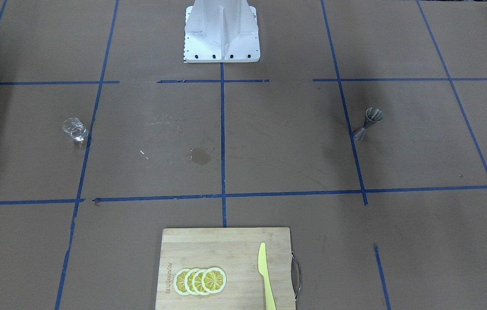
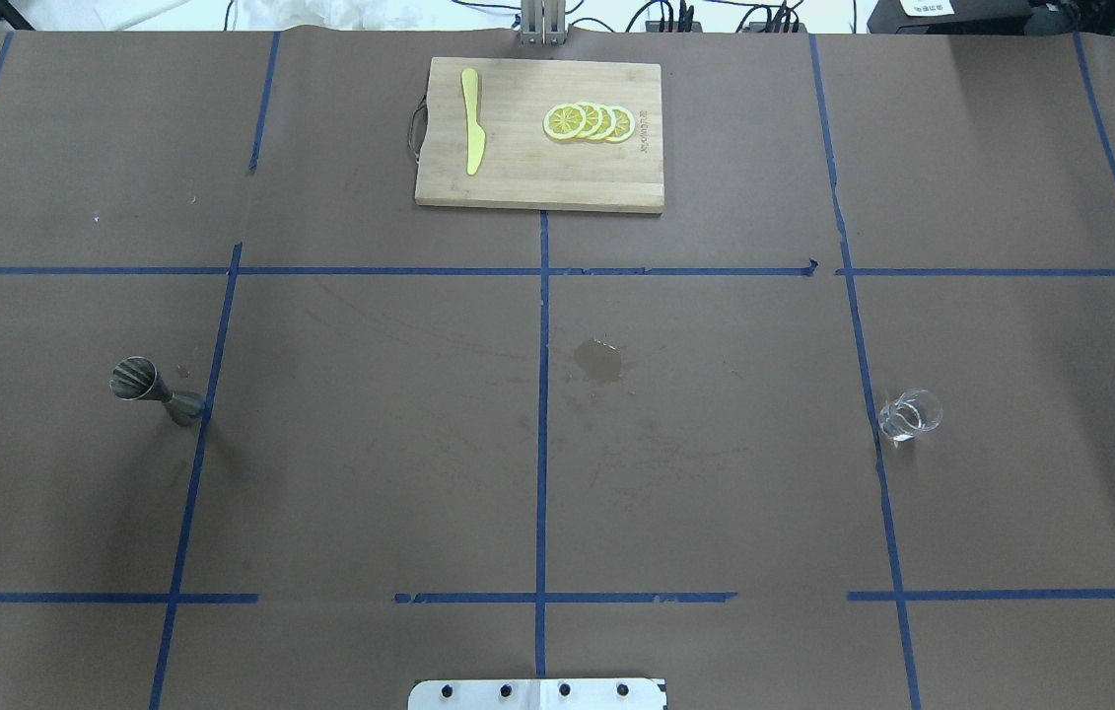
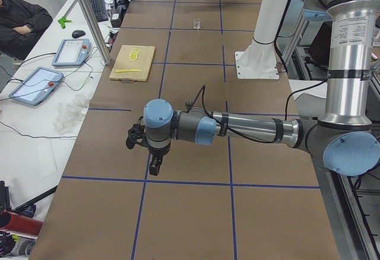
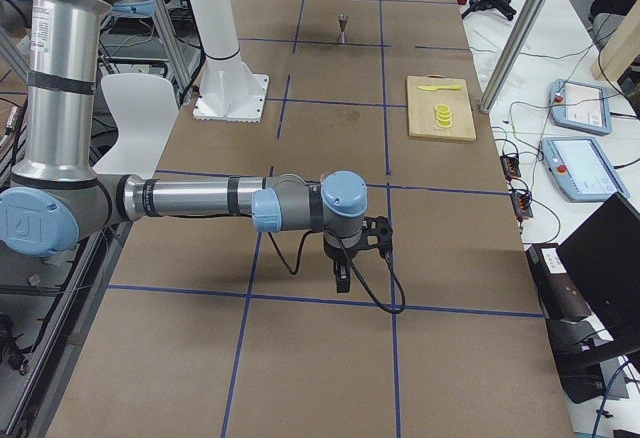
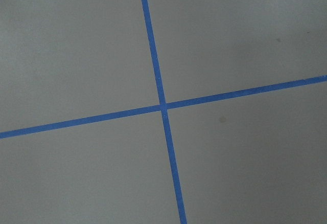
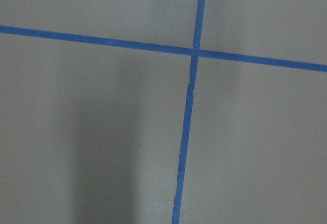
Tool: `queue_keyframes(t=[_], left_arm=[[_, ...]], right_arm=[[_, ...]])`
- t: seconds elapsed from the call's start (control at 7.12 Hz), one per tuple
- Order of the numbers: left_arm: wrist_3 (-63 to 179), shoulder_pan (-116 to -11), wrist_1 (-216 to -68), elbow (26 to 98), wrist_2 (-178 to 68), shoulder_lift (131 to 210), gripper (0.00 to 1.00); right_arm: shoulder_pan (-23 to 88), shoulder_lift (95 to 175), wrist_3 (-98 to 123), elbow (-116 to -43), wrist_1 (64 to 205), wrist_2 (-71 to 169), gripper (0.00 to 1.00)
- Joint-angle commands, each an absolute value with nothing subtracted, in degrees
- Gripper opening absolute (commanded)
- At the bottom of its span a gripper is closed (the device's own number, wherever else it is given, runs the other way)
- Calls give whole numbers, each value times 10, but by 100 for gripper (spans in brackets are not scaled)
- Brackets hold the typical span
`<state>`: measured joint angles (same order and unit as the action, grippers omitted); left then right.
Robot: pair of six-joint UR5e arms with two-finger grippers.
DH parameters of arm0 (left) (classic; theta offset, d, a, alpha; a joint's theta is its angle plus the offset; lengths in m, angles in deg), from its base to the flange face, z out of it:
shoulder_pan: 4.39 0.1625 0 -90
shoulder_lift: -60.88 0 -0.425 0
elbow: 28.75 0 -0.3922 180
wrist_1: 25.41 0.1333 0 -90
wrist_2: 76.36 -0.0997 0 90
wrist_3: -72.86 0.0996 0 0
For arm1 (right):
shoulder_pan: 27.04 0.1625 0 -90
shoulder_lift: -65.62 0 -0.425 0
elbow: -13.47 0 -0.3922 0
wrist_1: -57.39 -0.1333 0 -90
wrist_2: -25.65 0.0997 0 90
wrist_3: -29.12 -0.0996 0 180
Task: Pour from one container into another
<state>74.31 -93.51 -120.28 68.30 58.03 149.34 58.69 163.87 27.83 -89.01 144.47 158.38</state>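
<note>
Seen from overhead, the small clear glass cup [image 2: 909, 414] stands upright at three o'clock from the wet stain [image 2: 600, 362] at mid-table, just beside a blue tape line [image 2: 871, 394]. Straight across at nine o'clock stands the steel jigger [image 2: 155, 390], well apart from the glass. At twelve o'clock sits the wooden cutting board [image 2: 518, 182], carrying a yellow knife [image 2: 471, 123] and fanned lemon slices [image 2: 589, 122]. The left gripper [image 3: 153, 166] hangs downward over bare brown paper at its end of the table, and the right gripper [image 4: 341, 280] does the same at the opposite end. For both, I cannot tell how wide the fingers are, but they grip nothing. Each wrist camera sees only crossed tape.
</note>
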Motion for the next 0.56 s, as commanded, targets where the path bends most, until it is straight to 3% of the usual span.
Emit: queue_keyframes(t=[0.0, 0.42], left_arm=[[746, -935, -1204, 677, 583, 1493, 100], [745, -934, -1215, 679, 581, 1496, 100]], right_arm=[[586, 1600, 277, -896, 1442, 1580, 100], [585, 1598, 284, -895, 1431, 1577, 100]])
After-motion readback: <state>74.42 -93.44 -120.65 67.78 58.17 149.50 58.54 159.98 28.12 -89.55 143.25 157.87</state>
